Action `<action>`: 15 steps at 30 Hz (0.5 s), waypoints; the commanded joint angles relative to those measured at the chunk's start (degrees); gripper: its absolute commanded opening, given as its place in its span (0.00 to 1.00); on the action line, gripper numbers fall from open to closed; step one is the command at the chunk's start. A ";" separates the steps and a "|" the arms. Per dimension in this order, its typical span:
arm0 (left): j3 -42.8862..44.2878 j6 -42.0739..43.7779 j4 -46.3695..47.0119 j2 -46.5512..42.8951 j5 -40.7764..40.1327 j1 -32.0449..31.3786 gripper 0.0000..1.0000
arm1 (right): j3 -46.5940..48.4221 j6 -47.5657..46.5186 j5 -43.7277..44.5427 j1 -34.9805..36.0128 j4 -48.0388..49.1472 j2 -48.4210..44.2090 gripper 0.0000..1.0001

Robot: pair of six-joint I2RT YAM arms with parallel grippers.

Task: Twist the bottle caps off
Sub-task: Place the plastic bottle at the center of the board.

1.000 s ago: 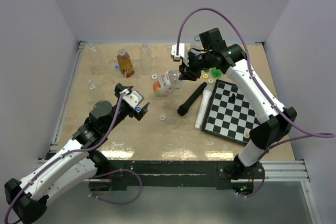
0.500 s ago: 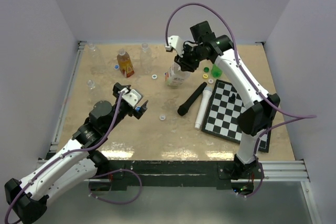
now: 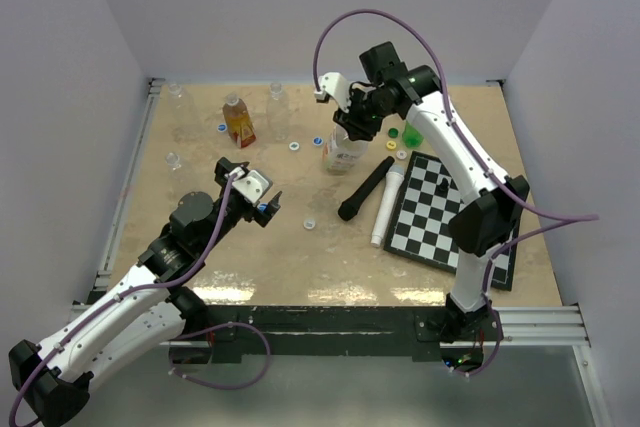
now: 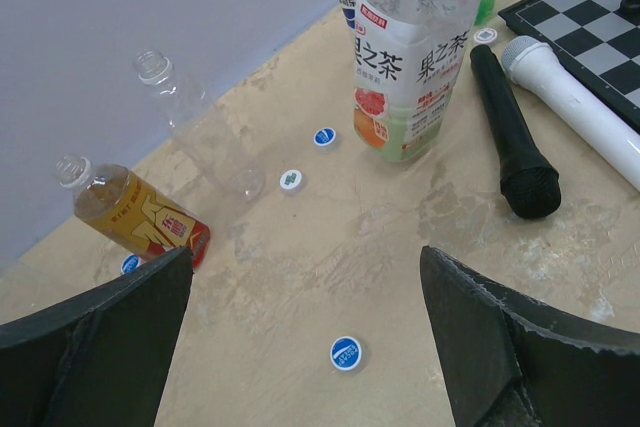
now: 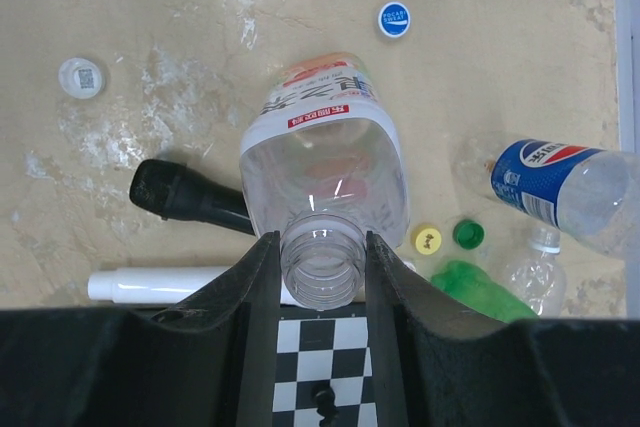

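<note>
Clear plastic tea bottle (image 3: 343, 152), uncapped, upright beside black-and-white chessboard (image 3: 440, 209): right gripper (image 5: 322, 267) clamps its neck, likely steadying it; left gripper (image 4: 305, 272) gapes empty.

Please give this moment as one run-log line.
right tool: shut on tea bottle neck | tea bottle: upright, uncapped | left tool: open, empty

A black cylindrical microphone (image 3: 364, 190) lies on the beige speckled tabletop (image 3: 200, 252). Just beside it, roughly parallel, lies a white microphone. On the white microphone's other side sits a black-and-white chequered chessboard (image 3: 432, 219) with a small dark chess piece (image 3: 441, 185) on it. Pale lilac walls (image 3: 300, 7) enclose the table.
</note>
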 commanded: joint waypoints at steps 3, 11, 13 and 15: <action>0.09 -0.06 1.81 -0.16 -0.04 0.20 1.00 | 2.64 -0.08 -0.91 -0.06 -1.93 1.04 0.11; 0.01 0.03 1.90 0.01 -0.04 0.11 1.00 | 3.87 -0.53 -1.17 -0.06 -3.52 2.63 0.16; 0.01 -0.06 1.90 0.02 0.13 0.20 1.00 | 4.05 -0.44 -1.17 -0.06 -3.43 2.98 0.18; 0.01 -0.06 1.99 0.10 0.14 0.20 1.00 | 4.22 -0.35 -1.17 -0.06 -3.25 3.33 0.21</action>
